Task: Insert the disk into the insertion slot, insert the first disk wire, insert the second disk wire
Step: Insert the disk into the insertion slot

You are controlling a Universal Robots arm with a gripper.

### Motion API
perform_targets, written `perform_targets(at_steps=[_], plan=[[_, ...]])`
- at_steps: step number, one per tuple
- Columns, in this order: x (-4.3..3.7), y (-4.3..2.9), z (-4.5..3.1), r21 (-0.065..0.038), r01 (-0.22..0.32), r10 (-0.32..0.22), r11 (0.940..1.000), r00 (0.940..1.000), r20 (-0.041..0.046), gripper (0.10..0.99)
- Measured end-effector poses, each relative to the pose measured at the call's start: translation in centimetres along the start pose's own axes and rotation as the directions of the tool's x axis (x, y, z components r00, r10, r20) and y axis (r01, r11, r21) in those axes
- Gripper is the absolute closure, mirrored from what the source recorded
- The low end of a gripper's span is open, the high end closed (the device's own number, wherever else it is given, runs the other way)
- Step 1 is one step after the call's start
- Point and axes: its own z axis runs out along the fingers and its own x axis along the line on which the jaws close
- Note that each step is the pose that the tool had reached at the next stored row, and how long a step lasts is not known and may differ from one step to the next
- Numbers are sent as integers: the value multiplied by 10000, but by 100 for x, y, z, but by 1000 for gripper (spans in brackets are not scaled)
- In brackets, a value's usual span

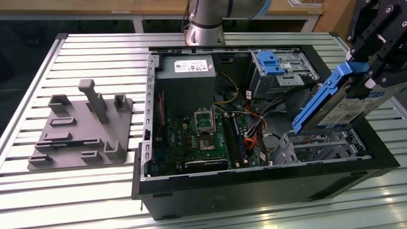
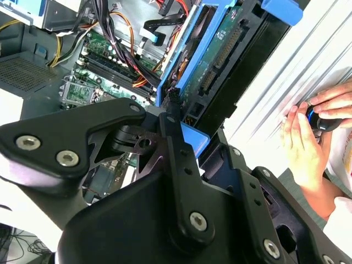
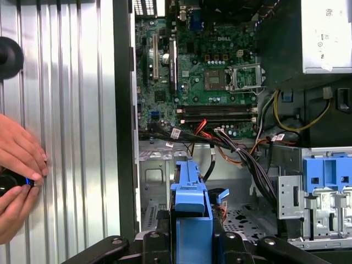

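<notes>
Jaws clamped on the disk (image 1: 343,110) hold it tilted just above the insertion slot (image 1: 318,145) at the exterior view's right, seemingly to line its lower end up for entry.

Robotics lab: an open black desktop computer case (image 1: 254,191) lies on a ribbed aluminium workbench (image 1: 95,47), a grey plastic fixture plate (image 1: 76,136) at the exterior view's left, a silver robot-arm base (image 1: 205,24) at top, its black gripper (image 1: 369,78) clamping a blue-framed silver disk (image 1: 346,112), upper right.
</notes>
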Motion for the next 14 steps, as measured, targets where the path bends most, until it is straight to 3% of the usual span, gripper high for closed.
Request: perform_targets(at_steps=[14], plan=[[24,-1,79,-3,58,-58,10000,10000,0,722]])
